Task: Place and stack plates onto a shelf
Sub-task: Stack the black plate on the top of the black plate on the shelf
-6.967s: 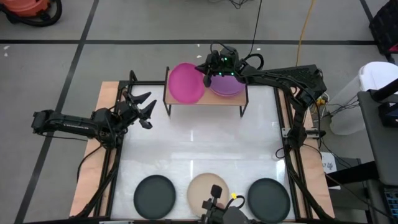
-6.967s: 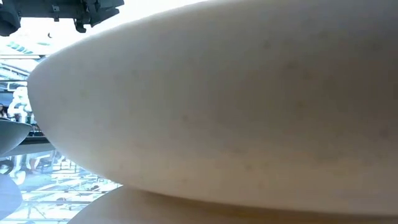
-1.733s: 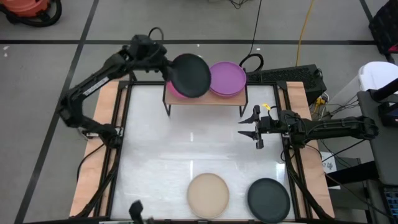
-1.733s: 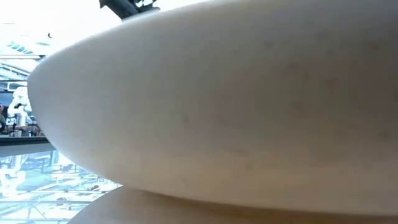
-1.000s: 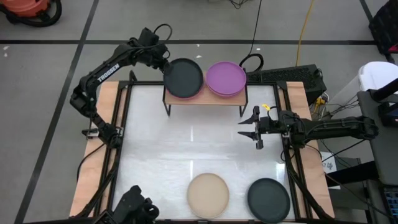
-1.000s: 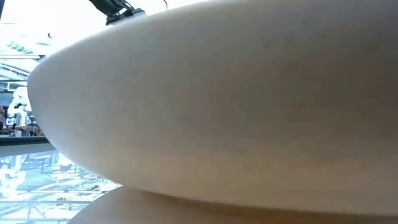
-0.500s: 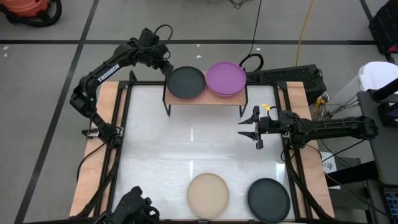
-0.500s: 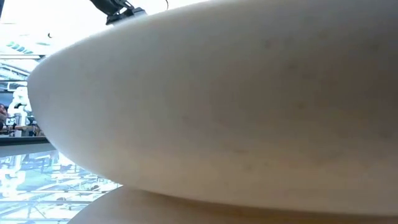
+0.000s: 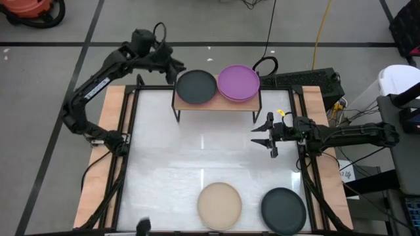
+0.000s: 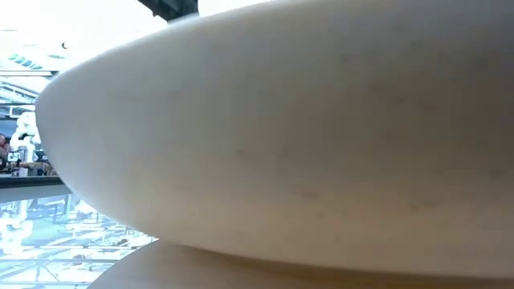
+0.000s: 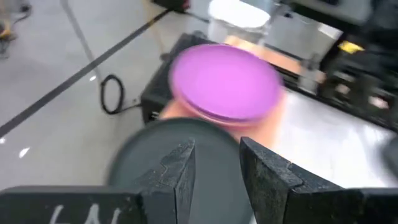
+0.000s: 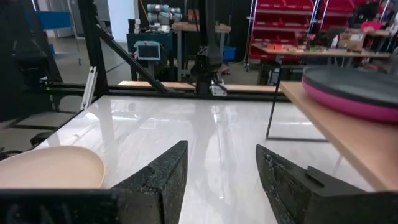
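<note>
The left tool (image 9: pixel 176 69), spread and empty, has just let go of the black plate (image 9: pixel 196 86), now stacked on the shelf (image 9: pixel 216 105); beige plate (image 9: pixel 220 204) waits.

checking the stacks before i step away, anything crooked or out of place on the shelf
Nothing stands out. On the shelf a black plate lies flat on a magenta plate, with the purple plates beside it.
</note>
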Controlling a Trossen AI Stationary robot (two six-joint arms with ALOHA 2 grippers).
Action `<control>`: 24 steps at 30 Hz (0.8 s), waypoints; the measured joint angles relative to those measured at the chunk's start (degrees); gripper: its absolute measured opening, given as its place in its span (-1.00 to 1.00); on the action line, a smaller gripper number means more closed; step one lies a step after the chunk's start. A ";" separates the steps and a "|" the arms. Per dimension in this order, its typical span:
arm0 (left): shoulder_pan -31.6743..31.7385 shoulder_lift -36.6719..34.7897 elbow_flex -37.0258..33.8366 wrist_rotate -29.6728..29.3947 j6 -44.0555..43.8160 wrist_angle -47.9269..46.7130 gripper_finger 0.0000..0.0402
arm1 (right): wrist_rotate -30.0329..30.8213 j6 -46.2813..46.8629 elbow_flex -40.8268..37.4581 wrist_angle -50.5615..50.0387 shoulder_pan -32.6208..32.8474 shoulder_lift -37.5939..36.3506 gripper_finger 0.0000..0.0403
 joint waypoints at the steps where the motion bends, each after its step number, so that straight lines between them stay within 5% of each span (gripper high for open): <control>1: -1.33 -1.64 -1.24 -0.06 0.43 0.01 -0.36 | -0.01 0.39 0.00 -0.55 0.00 -0.02 -0.15; 7: -10.84 -13.11 -17.15 -5.33 -1.68 13.80 -0.36 | -0.04 0.66 1.83 -7.53 0.00 0.00 -0.15; 13: -20.08 -24.01 -38.25 -10.81 -8.59 41.39 -0.36 | 0.09 -0.08 7.07 -14.53 1.93 0.00 -0.15; 19: -26.89 -26.83 -52.66 -13.49 -11.15 65.23 -0.36 | 0.47 -1.49 11.58 -18.33 4.55 0.96 -0.15; 24: -30.13 -25.60 -58.65 -17.14 -10.32 74.92 -0.36 | 2.03 -1.72 17.57 -27.26 6.06 5.11 -0.15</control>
